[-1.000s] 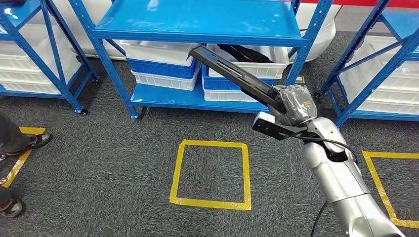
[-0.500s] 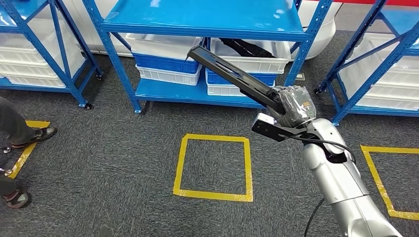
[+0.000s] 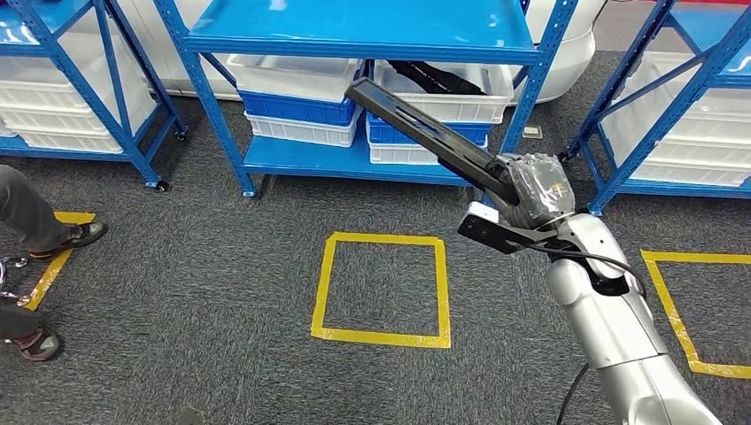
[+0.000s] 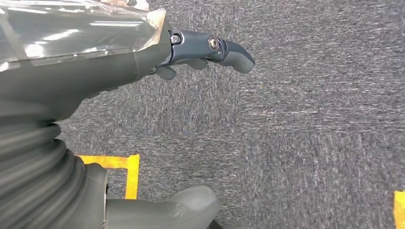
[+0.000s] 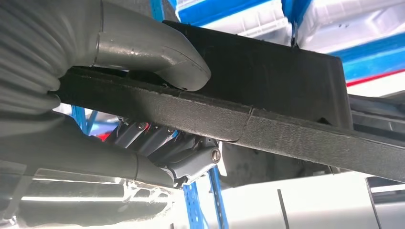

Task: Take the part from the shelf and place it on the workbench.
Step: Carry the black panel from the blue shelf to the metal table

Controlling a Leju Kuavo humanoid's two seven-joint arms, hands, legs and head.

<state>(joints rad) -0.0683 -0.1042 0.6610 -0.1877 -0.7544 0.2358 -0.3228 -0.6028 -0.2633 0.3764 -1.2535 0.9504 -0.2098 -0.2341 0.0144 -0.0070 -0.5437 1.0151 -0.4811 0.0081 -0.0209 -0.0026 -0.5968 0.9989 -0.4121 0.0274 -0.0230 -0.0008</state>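
Carry step: long black part [image 3: 425,137] clamped between right hand [image 3: 531,190] thumb and fingers [image 5: 167,152], far end toward shelf [image 3: 354,40]. Left hand [image 4: 81,62] hanging over carpet, fingers loosely apart, holding nothing. Next, likely: turn toward workbench, grip kept firm.

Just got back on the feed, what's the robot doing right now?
The right hand grips a long black part, held out above the carpet in front of the blue shelf. Another black part lies in a white bin on that shelf. The left hand hangs over the carpet, holding nothing. A person's feet stand beside the yellow floor tape at the left.
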